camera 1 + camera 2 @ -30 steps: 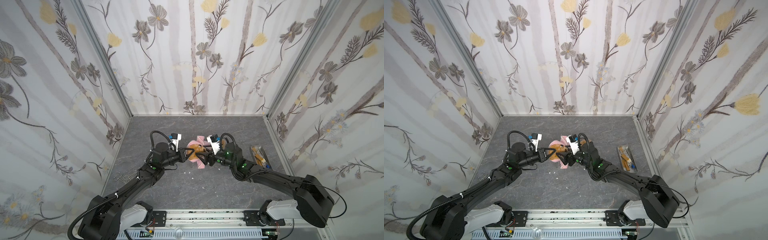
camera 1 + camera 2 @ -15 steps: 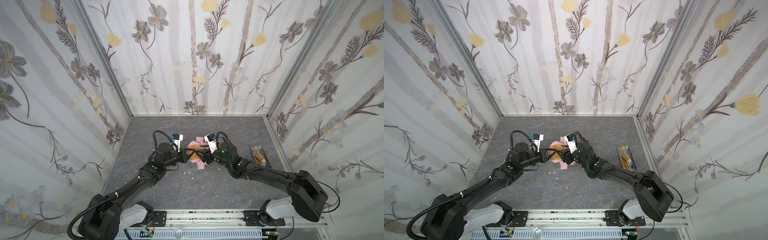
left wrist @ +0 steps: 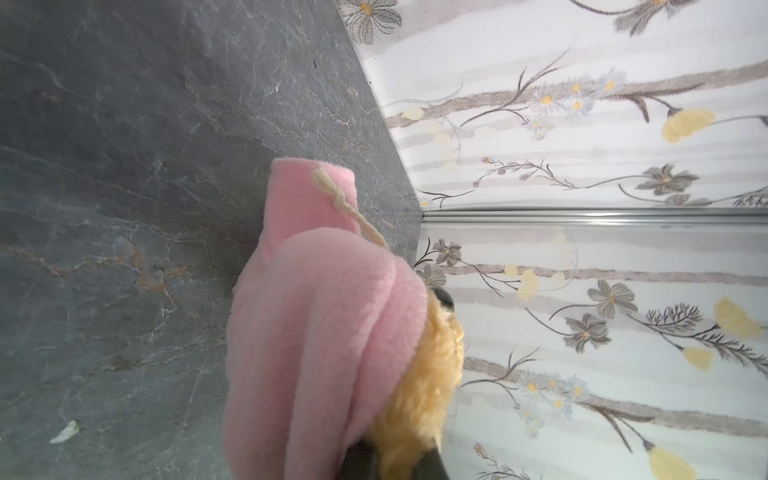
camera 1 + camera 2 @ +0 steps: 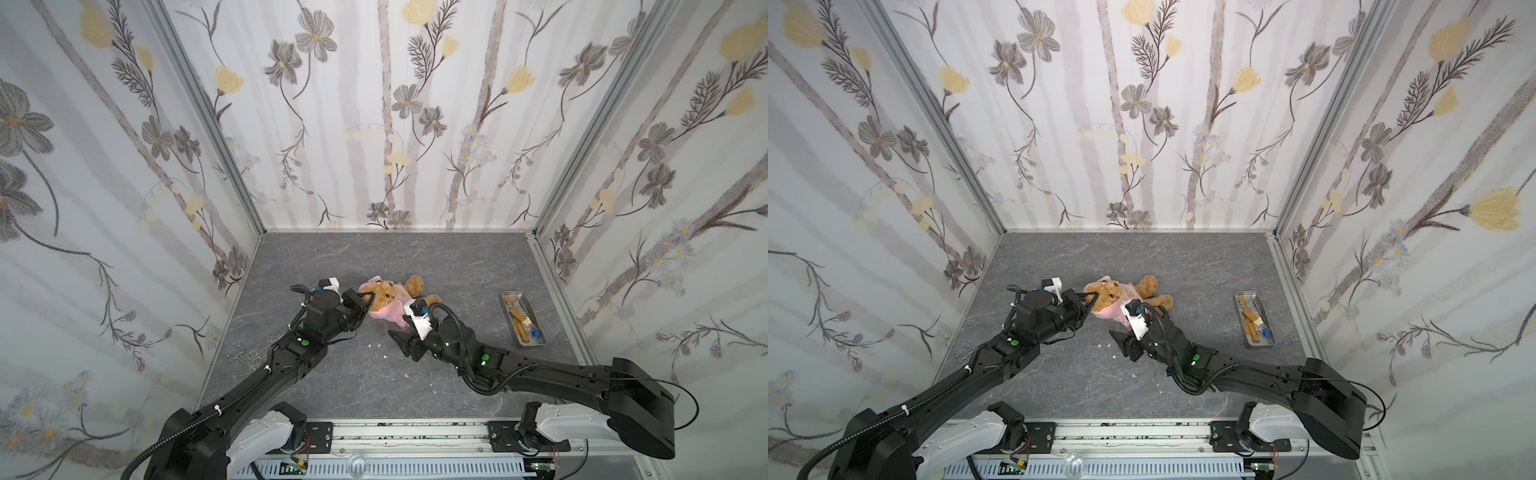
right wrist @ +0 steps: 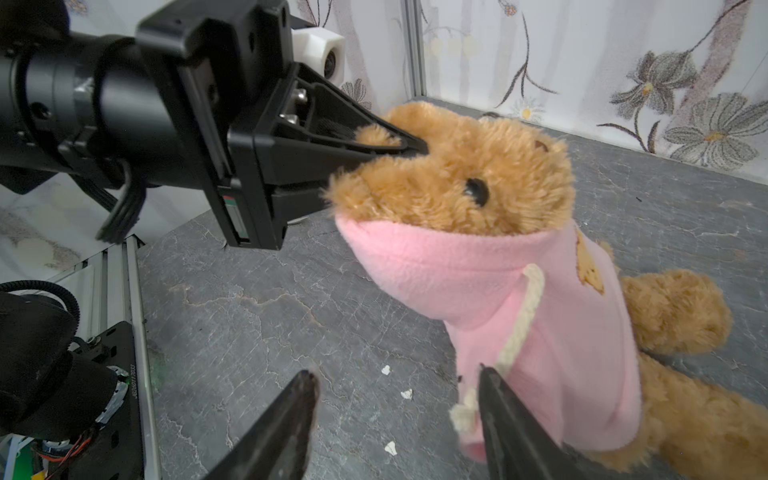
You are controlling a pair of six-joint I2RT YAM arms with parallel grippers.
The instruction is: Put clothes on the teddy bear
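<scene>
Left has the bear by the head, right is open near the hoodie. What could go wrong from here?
1. The left gripper pinches only a tuft of fur by the teddy bear's ear; a tug on the pink hoodie may pull it free.
2. The open right gripper sits beside the drawstring; closing there might catch cord instead of fleece.

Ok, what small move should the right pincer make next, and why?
Probably close on the lower edge of the pink hoodie: the right pincer stands open beside it, holding nothing, while the left pincer grips the teddy bear by the head.
</scene>
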